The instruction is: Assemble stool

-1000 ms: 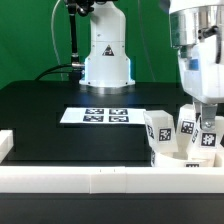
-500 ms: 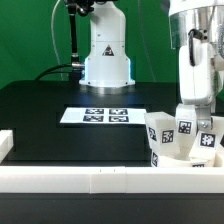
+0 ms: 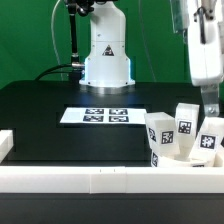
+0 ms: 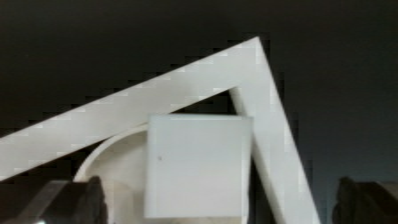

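Stool [image 3: 180, 138]: white parts clustered at the near corner of the black table [image 3: 60, 115], on the exterior view's right, tucked against the white border rail [image 3: 90, 178] along the near edge.

Three blocky legs [image 3: 185, 122] stand up from the round seat [image 3: 172, 157], long axes roughly vertical, each slightly tilted. Black-and-white tags face the camera. Leg on the exterior view's left [image 3: 158, 132] leans a little to that side; the middle one is about upright; the one on the right [image 3: 210, 137] is partly cut by the frame edge. Seat lies flat. Only its curved near rim shows behind the rail; holes not visible.

Wrist view: one leg [image 4: 196, 170] seen nearly end-on as a plain white rectangle, the seat's curve [image 4: 103, 158] beside it, two rails [image 4: 178, 85] meeting at a corner behind.

Gripper [image 3: 214, 108]: hangs above the legs at the exterior view's right, clear of them, nothing between the fingers. Jaws stand spread wide. In the wrist view the dark fingertips [image 4: 45, 203] sit at the frame's edges, well apart either side of the leg, blurred.

Marker board [image 3: 103, 116] lies flat mid-table, left of the stool. Robot base [image 3: 106, 50] at the far side.

Hard to make out: whether the legs are seated in the seat or merely standing on it.
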Action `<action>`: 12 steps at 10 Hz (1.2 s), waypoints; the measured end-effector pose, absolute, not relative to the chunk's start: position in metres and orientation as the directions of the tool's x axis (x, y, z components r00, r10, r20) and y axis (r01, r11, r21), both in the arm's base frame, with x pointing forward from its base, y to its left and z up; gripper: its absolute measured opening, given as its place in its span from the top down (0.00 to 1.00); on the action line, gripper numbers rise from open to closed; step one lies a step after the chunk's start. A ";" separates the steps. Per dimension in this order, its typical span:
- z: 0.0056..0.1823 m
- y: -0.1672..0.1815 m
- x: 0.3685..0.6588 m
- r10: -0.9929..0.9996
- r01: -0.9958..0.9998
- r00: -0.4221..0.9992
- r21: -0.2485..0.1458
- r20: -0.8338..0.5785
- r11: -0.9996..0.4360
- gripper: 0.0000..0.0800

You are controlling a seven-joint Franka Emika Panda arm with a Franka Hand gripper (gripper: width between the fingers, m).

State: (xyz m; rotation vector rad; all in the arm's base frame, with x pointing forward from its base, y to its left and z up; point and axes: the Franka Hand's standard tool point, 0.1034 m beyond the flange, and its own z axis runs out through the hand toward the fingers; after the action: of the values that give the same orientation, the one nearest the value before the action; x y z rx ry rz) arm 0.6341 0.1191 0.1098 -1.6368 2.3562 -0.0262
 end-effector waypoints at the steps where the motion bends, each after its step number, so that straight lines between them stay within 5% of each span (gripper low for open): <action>1: 0.109 0.119 0.634 -0.928 -0.922 -0.311 -0.170 -0.207 0.347 0.19; 7: 0.111 0.120 0.639 -0.960 -0.936 0.274 -0.248 -0.063 -0.251 0.19; 12: 0.112 0.121 0.640 -0.813 -0.785 0.581 -0.241 0.033 -0.570 0.19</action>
State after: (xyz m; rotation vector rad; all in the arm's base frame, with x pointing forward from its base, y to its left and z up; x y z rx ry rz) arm 0.6400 0.1208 0.1118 -2.6102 1.3367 -0.2076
